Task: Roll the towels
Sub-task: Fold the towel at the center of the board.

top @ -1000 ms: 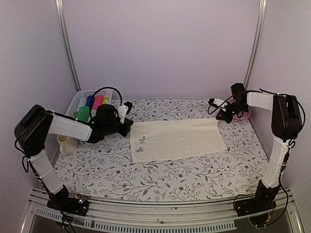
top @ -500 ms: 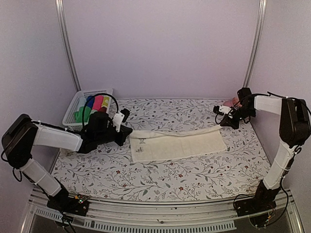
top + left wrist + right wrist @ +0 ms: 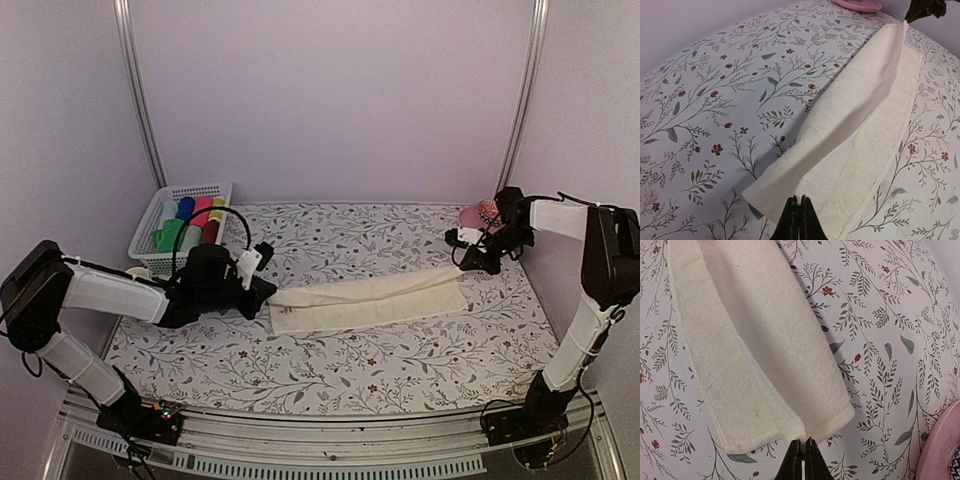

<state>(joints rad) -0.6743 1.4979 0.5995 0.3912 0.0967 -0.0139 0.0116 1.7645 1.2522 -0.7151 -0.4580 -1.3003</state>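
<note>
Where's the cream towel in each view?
Top external: cream towel, long folded strip, centre, slightly right.
Left wrist: cream towel runs bottom centre to top right.
Right wrist: cream towel fills upper left down to bottom centre.
Shared landmark: pink dish, back right in top external, top edge in left wrist, bottom-right corner in right wrist.

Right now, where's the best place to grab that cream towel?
By the corners at its two short ends, coming in from each end, as the left gripper and right gripper do. The cream towel is limp, thin cloth lying low, so only an edge can be pinched.
</note>
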